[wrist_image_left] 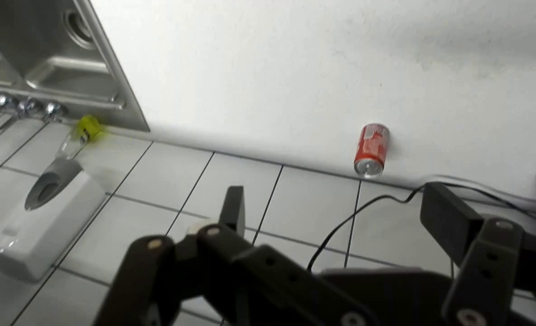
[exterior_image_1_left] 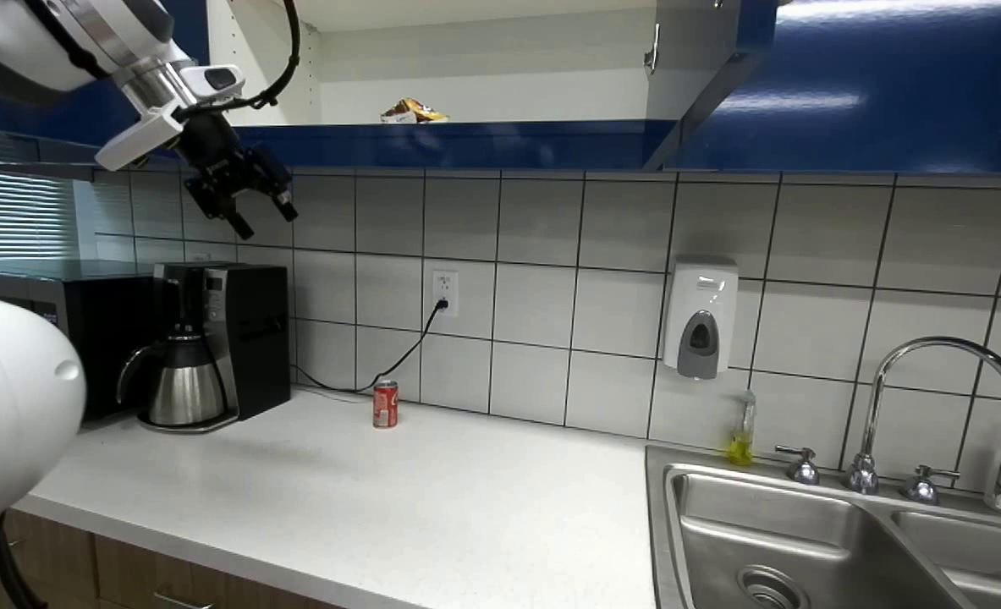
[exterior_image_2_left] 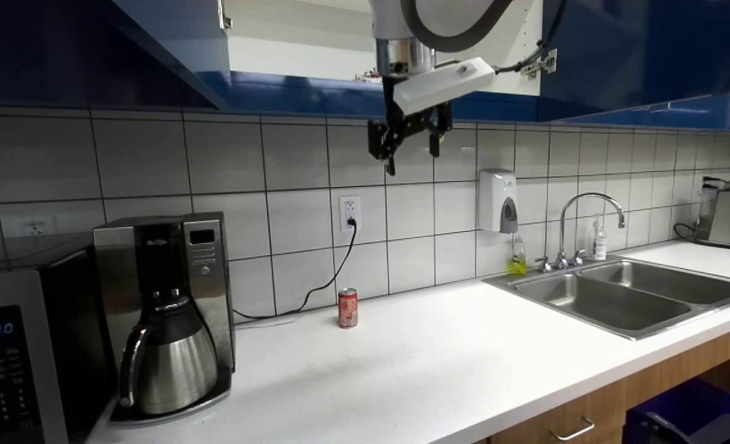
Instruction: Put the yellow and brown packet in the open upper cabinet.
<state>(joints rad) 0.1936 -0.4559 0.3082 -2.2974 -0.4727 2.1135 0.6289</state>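
Note:
The yellow and brown packet (exterior_image_1_left: pixel 413 112) lies on the shelf of the open upper cabinet (exterior_image_1_left: pixel 483 89), near its front edge. In an exterior view only a small part of the packet (exterior_image_2_left: pixel 368 76) shows beside the arm. The cabinet (exterior_image_2_left: pixel 297 43) has glossy blue doors standing open and a pale interior. My gripper (exterior_image_1_left: pixel 266 219) hangs below and in front of the cabinet's bottom edge, pointing down, apart from the packet. It also shows in an exterior view (exterior_image_2_left: pixel 412 159). In the wrist view the fingers (wrist_image_left: pixel 333 208) are wide apart with nothing between them. The packet is out of the wrist view.
A small red can (exterior_image_2_left: pixel 347 308) stands on the white counter (exterior_image_1_left: pixel 432 499) near the tiled wall. A coffee maker (exterior_image_2_left: pixel 167 320) and microwave (exterior_image_2_left: pixel 25 345) stand at one end, a sink (exterior_image_1_left: pixel 665 524) at the other. A soap dispenser (exterior_image_1_left: pixel 703 317) hangs on the wall. An open cabinet door (exterior_image_1_left: pixel 703 76) juts out.

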